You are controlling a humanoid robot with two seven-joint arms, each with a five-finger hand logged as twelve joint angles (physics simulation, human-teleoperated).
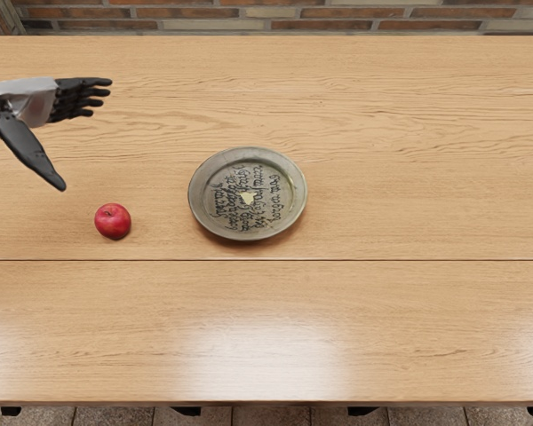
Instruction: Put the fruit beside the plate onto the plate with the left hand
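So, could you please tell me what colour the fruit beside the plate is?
The apple is red, seen best in the head view.

A small red apple (113, 221) rests on the wooden table (382, 311), in its left half and well in from the left edge, roughly midway between the far and near edges. It looks round, glossy and whole, with a pale highlight on top, and its stem end is too small to make out. The plate (195, 193) lies flat near the table's middle, slightly toward the far edge and a little left of centre. It is round, dull grey-green like metal, with a raised rim, dark script-like markings across its well and a small pale patch at its centre. The apple sits to the plate's left, near but clearly apart, nothing on the plate.
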